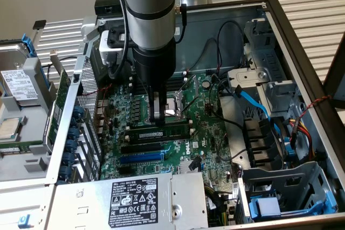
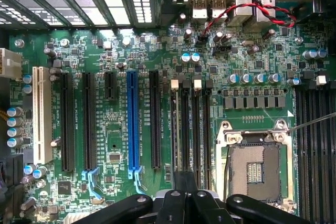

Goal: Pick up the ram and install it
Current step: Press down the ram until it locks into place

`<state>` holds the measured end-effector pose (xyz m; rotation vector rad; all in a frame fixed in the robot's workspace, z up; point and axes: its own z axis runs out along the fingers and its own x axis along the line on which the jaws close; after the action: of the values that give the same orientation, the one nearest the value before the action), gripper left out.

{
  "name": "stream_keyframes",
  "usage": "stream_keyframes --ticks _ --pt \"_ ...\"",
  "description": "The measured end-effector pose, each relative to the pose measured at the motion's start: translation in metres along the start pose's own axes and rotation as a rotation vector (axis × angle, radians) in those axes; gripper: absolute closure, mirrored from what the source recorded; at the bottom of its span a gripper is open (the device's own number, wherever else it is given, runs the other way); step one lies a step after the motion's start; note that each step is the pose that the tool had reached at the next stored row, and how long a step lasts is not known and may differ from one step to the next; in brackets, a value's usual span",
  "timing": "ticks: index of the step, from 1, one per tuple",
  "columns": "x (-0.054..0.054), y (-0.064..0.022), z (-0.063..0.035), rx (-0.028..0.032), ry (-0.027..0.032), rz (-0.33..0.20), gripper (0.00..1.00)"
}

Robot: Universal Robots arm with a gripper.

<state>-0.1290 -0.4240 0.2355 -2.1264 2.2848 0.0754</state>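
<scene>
- The claw (image 1: 157,117) hangs closed, holding nothing, above the ram (image 1: 160,132) in its slot.
- Cables (image 1: 226,52) and the case wall (image 1: 302,63) hem the motherboard (image 1: 215,133).

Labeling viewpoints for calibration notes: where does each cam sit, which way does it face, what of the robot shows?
Exterior view: off the arm, above the open computer case, looking down at the motherboard; shows the arm and shut gripper low over the ram.
Wrist view: on the wrist, facing straight down at the motherboard; shows the gripper.
Shared: blue expansion slot, CPU socket, gripper.
</scene>
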Motion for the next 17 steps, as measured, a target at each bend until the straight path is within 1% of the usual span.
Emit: stream_keyframes --ticks 4,17 --pt "0.0 0.0 0.0 -0.0006 0.0027 0.0 0.9" --pt "0.0007 0.0015 0.0 -0.0008 0.0028 0.0 0.9"
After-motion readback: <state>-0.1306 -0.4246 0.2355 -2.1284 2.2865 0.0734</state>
